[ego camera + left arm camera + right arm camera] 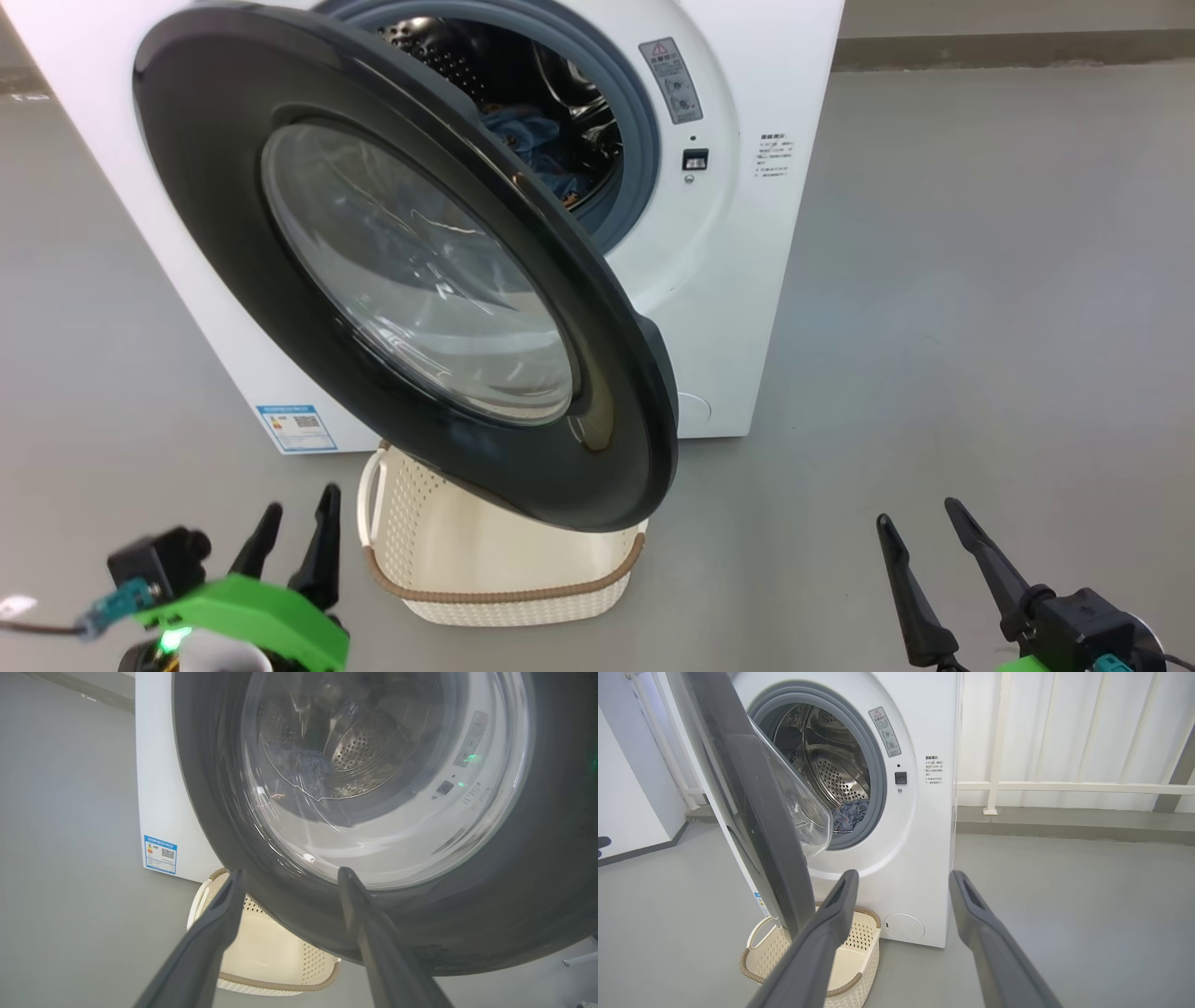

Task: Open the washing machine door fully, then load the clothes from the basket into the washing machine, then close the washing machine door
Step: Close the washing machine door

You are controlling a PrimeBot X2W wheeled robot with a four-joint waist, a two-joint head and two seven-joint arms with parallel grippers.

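Straight ahead on the grey floor (980, 327) stands the washing machine (747, 280), big and white, its round mouth uncovered and the perforated steel drum showing behind the blue-grey seal. Next in size is the washing machine door (233, 233), and it is only part-way open. It is hinged on the left side of the head view and swings out toward the camera, glossy black ring outward. The right wrist view catches it nearly edge-on, with the clear glass bowl bulging back toward the drum. Under the door's lower edge sits the basket (504, 595), on the floor right against the machine's front. Its back part is hidden by the door, and its cream bottom and brown woven-look rim are on show. Down at the lower left, the left gripper (302, 497) has its two dark fingers spread with nothing between them. It sits beside the basket's white handle, and its own camera looks up through the door glass. At the lower right, the right gripper (915, 510) is parted wide too, holding nothing, well clear of machine and basket. The clothes (527, 135) lie inside the drum, a crumpled blue bundle low at the front. Smallest of all, a blue label sticker (297, 427) clings to the machine's bottom corner.
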